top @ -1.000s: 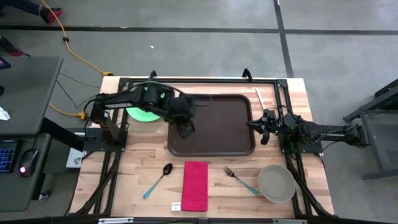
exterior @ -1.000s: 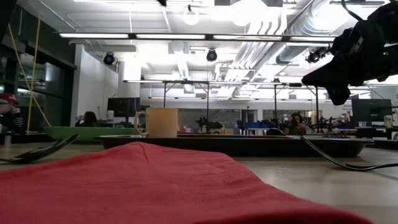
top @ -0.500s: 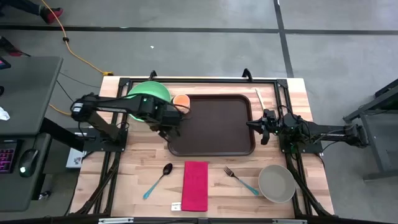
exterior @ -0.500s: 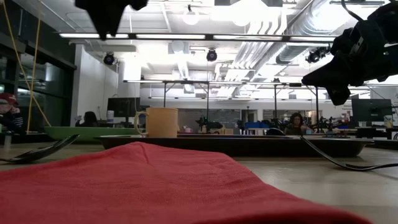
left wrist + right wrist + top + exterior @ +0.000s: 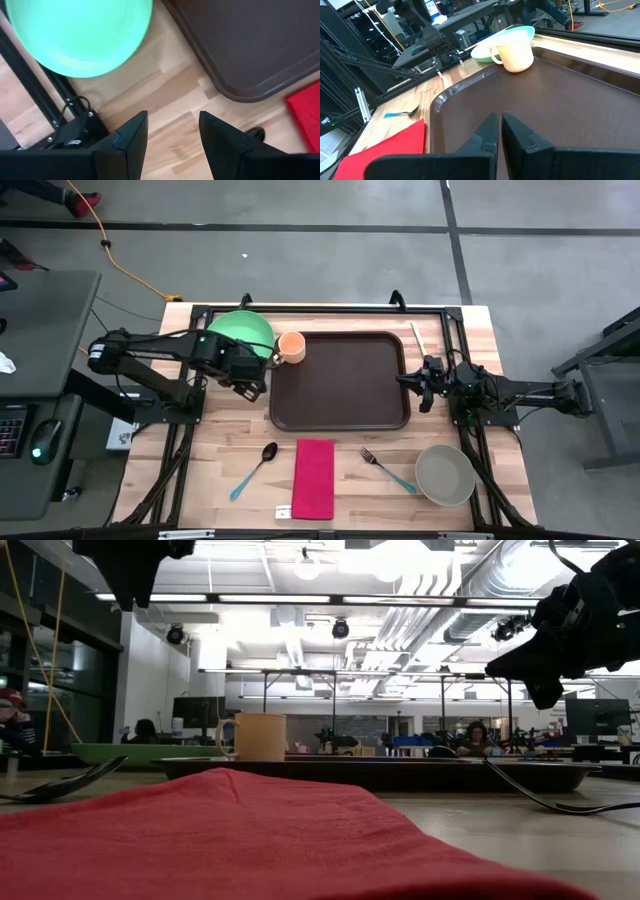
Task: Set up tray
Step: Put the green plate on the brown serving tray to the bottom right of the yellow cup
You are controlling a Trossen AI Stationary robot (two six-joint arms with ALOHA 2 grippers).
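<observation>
Retreat marks this moment: the left gripper (image 5: 247, 386) has pulled off the tray (image 5: 340, 405) and now hangs over bare wood beside its left rim, fingers (image 5: 131, 138) spread and empty. A second ago it hovered over the tray's near-left interior. The orange mug (image 5: 290, 346) stands released at the tray's far-left corner, so that placement looks finished.

Beyond those fingers lies the green plate (image 5: 241, 334), just beside the tray's corner and touching or nearly touching the mug. Between fingertips and tray rim runs a strip of open table, enough for a descent; the arm's black frame rail crowds the outer side.

Centre stage, the tray sits on the table's far half, its brown floor bare apart from the mug. Nearer the front edge wait a spoon (image 5: 256, 469), a red napkin (image 5: 313, 477), a fork (image 5: 388, 470) and a grey bowl (image 5: 445, 475), the last two almost touching.

At right, the right gripper (image 5: 424, 383) holds over the tray's right rim, fingers pressed together on nothing, pointing across the tray.
</observation>
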